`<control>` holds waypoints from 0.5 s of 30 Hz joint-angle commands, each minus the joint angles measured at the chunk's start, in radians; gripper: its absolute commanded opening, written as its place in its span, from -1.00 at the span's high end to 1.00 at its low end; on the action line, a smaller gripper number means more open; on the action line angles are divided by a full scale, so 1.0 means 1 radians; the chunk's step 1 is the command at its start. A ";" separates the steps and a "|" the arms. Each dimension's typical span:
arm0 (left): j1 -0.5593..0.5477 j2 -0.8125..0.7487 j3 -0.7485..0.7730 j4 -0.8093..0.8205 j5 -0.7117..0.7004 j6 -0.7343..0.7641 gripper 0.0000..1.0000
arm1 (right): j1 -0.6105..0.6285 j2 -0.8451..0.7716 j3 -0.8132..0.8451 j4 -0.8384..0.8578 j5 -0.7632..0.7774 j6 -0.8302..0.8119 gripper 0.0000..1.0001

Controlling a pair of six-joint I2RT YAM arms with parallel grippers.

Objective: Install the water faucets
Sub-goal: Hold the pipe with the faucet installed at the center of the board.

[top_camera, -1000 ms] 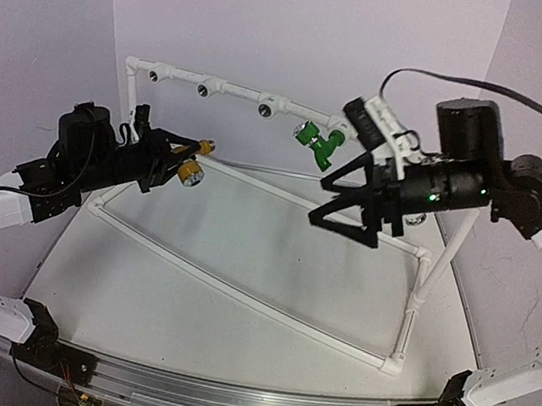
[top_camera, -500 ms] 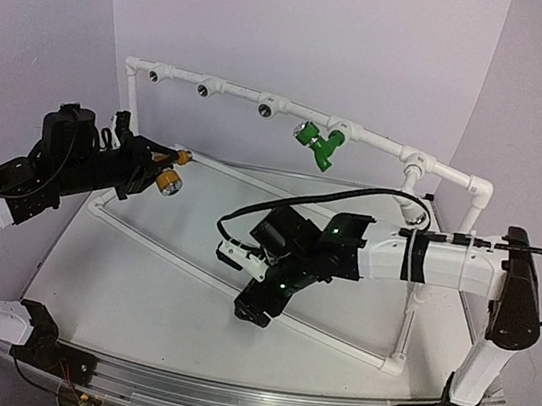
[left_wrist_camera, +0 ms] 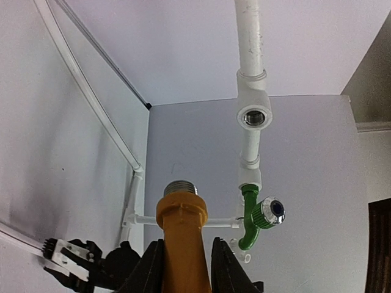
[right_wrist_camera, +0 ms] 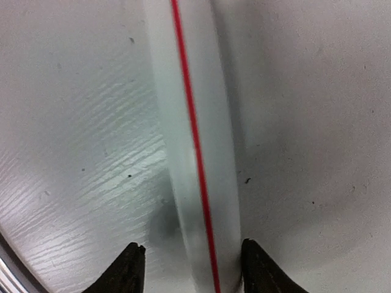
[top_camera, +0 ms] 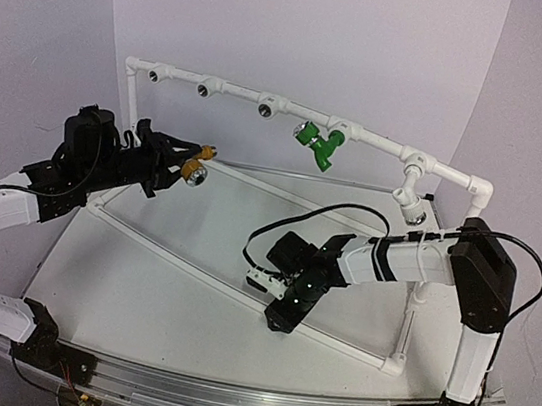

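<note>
**A:** Where is the right tool?

**B:** Low on the worktop at about 5 o'clock. Its jaws are apart, astride the frame's red-striped bottom pipe, and clamped on nothing.

**A:** And the left tool?

**B:** At 10 o'clock, clamped on the body of the yellow-orange faucet. The brass thread points right, along the top rail. In the left wrist view an open socket sits off at 1 o'clock, well apart from the thread. Farther along, the green faucet hangs from the rail and looks seated.

**A:** What could go wrong?

**B:** Cross-threading, most likely. A tilted or off-centre thread would jam or skid off the socket's rim. Twisting against resistance could make the faucet slip in the jaws. If the right tool nudged the pipe, the frame might shift and spoil the line-up.
</note>
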 commanded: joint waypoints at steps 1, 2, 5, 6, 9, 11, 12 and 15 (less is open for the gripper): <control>0.013 0.031 -0.007 0.178 0.064 -0.160 1.00 | -0.003 0.013 -0.044 0.054 0.013 -0.019 0.26; 0.015 0.038 -0.009 0.182 0.063 -0.181 1.00 | -0.002 0.013 -0.048 0.055 0.009 -0.021 0.37; 0.016 0.046 -0.027 0.196 0.039 -0.256 1.00 | -0.002 0.009 -0.063 0.058 -0.031 -0.018 0.72; 0.016 0.049 -0.036 0.205 0.031 -0.277 1.00 | -0.001 0.010 -0.062 0.059 -0.040 -0.007 0.88; 0.006 0.048 -0.068 0.245 -0.016 -0.384 1.00 | -0.001 0.004 -0.047 0.060 0.001 0.043 1.00; -0.003 0.051 -0.068 0.273 -0.051 -0.441 1.00 | -0.002 -0.007 -0.047 0.073 0.004 0.056 1.00; -0.014 0.054 -0.059 0.278 -0.084 -0.471 1.00 | -0.002 -0.011 -0.050 0.080 0.003 0.063 1.00; -0.064 0.075 0.009 0.314 -0.242 -0.493 1.00 | -0.002 -0.021 -0.059 0.092 0.015 0.115 1.00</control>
